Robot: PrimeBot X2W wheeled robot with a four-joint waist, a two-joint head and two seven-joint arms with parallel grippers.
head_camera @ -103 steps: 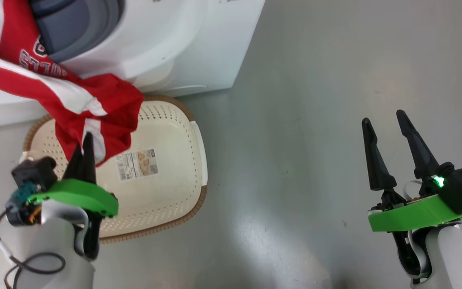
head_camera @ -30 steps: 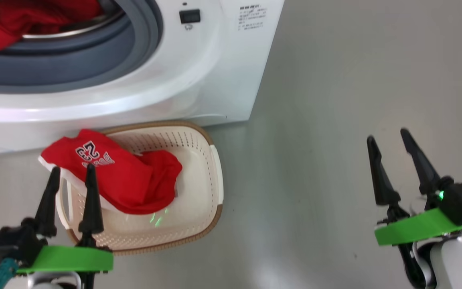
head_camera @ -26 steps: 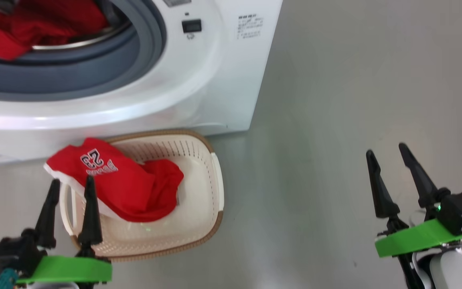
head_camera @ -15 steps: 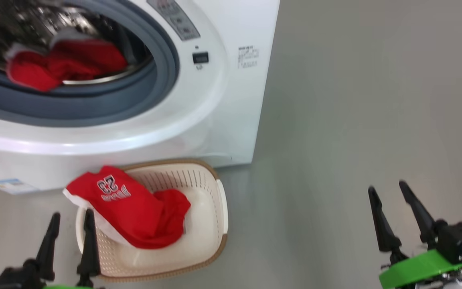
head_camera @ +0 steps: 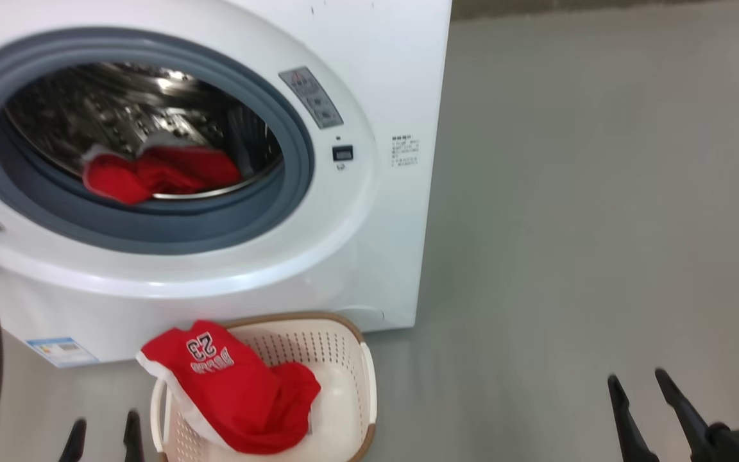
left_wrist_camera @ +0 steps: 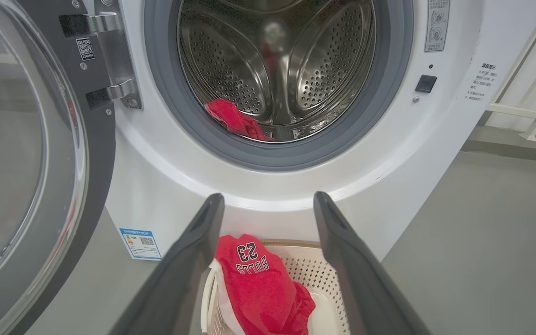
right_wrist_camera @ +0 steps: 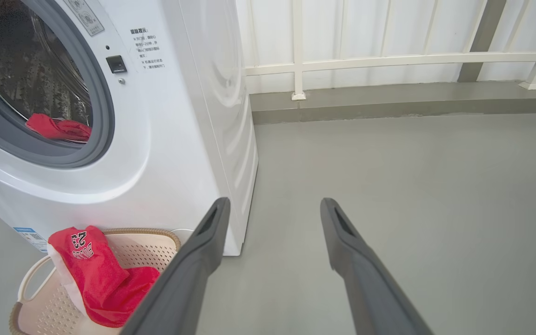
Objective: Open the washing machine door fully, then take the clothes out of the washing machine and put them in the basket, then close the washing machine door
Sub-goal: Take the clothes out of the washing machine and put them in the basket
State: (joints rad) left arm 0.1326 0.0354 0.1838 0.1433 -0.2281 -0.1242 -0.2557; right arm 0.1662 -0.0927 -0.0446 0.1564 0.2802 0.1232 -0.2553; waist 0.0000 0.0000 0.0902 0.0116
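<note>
Red jersey (head_camera: 235, 391) heaped in basket (head_camera: 344, 346) at foot of washer (head_camera: 376, 269), one edge spilling over the rim. Second red garment (head_camera: 161, 173) low in drum (head_camera: 119, 115), partly hidden behind grey gasket (head_camera: 151, 231). Door (left_wrist_camera: 98, 153) swung wide at left, cut off by frame edge. Since a second ago, head camera tilted up: whole drum mouth now in frame, basket sunk to bottom edge. Left pincer (head_camera: 104, 420) and right pincer (head_camera: 637, 377) spread and empty, cropped to fingertips, right one above bare floor (head_camera: 568, 224).
</note>
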